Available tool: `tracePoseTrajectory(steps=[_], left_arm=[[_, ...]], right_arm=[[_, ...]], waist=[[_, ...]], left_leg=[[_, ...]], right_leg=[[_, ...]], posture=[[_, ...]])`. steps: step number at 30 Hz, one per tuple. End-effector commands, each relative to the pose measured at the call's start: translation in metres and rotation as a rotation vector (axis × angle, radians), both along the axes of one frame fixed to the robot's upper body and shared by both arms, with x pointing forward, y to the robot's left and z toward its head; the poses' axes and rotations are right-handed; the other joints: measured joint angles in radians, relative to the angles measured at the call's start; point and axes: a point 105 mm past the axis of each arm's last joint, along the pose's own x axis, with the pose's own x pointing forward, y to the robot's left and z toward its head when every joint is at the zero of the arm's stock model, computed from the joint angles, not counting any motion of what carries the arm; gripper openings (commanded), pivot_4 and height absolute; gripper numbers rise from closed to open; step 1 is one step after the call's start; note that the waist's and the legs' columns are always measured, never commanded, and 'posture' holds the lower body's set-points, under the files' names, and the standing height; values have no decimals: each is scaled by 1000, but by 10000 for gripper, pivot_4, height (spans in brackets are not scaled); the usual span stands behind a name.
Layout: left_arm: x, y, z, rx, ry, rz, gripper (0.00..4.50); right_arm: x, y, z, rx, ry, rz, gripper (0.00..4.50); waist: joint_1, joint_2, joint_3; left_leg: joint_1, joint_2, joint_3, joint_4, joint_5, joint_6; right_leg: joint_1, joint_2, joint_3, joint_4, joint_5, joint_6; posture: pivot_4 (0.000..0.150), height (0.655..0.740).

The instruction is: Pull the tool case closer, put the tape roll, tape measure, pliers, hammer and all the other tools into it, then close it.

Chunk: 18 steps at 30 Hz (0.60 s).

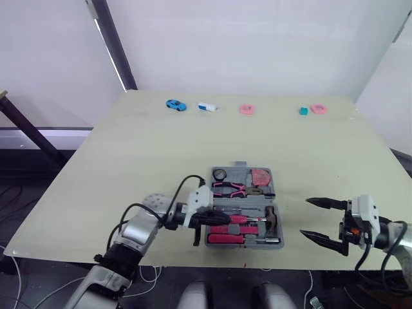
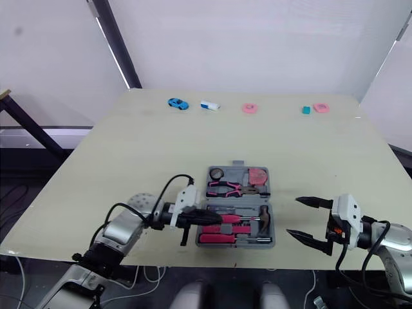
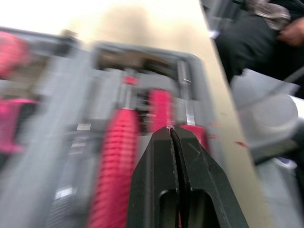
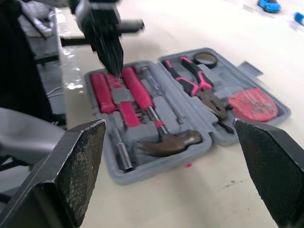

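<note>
The grey tool case (image 1: pixel 241 169) holds pliers (image 1: pixel 226 188) with pink-and-black handles. The table (image 1: pixel 129 148) is pale cream, the toy car (image 1: pixel 175 104) blue.

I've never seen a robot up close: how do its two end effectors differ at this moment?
The left end effector is shut; the right end effector gapes wide open. The left reaches over the tool case; the right hovers over bare table beside the case. Both have two black fingers.
</note>
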Motion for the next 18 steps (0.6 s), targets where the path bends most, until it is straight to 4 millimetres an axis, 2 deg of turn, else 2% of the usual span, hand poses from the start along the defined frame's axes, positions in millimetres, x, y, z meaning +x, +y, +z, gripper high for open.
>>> tracePoseTrajectory(steps=[1,4,9,12,15,16,18], left_arm=[[12,26,16,-46,-29,137,884],[23,47,13,-39,-21,259,884],[36,65,1,-6,-6,369,884],[39,69,-4,0,5,373,0],[46,79,-4,-16,10,441,0],[47,82,-4,-24,11,458,0],[49,93,-3,-51,17,514,0]], right_arm=[[9,-4,0,-11,-24,-44,45000],[23,-6,-9,-41,3,-100,45000],[50,-4,-24,-98,54,-157,45000],[60,-1,-27,-114,64,-167,37972],[71,0,-25,-108,45,-199,22686],[72,0,-24,-105,41,-203,19894],[72,-3,-20,-77,30,-214,10345]], waist=[[1,0,0],[0,0,0],[0,0,0],[2,0,0],[3,0,0],[3,0,0],[2,0,0]], left_leg=[[0,0,0,0,0,0],[0,0,0,0,0,0],[1,0,2,0,0,0],[0,0,1,0,0,0],[-3,0,1,0,0,0],[-3,0,1,0,0,0],[-3,0,1,0,0,0]], right_leg=[[0,0,0,0,0,0],[0,0,0,0,0,0],[0,0,0,0,0,0],[-1,0,0,0,0,0],[-3,0,0,0,0,0],[-3,0,0,0,0,0],[-3,0,0,0,0,0]], posture=[[1500,7400],[1500,7400],[1500,7400],[1500,7400],[1500,7400],[1500,7400],[1500,7400]])
